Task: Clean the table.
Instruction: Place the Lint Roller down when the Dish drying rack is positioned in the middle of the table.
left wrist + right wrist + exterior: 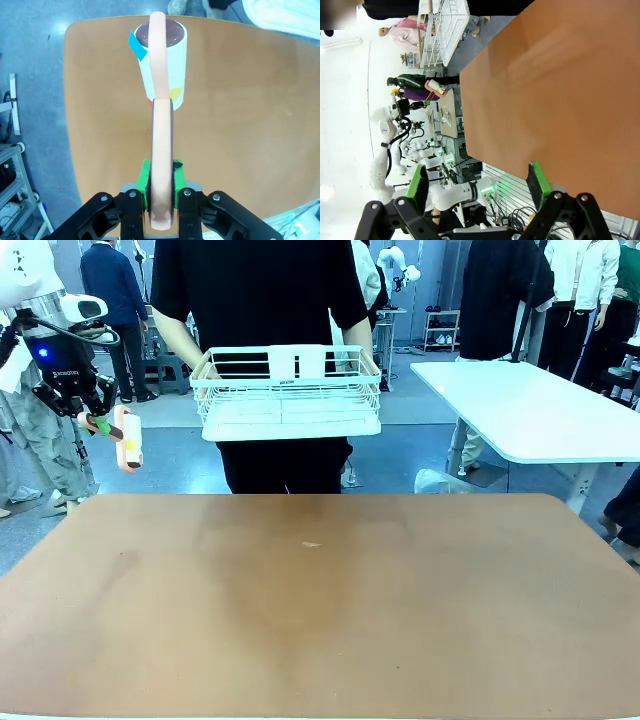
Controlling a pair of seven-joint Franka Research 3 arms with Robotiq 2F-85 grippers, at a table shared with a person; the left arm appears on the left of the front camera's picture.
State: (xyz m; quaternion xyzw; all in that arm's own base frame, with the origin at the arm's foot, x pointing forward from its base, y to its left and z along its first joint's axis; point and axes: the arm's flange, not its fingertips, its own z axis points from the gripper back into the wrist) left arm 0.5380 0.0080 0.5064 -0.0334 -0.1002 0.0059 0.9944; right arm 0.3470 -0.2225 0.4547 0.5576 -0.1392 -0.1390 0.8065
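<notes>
Your left gripper (160,174): clenched on peach-handled white lint roller (161,75) | your right gripper (478,181): released, empty | roller: raised by corner of smooth terracotta table (320,620)

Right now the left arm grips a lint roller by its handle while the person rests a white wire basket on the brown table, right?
Not quite: the front view shows the person holding the white wire basket up in the air behind the table, not resting on it. The left gripper does grip the lint roller by its handle.
</notes>
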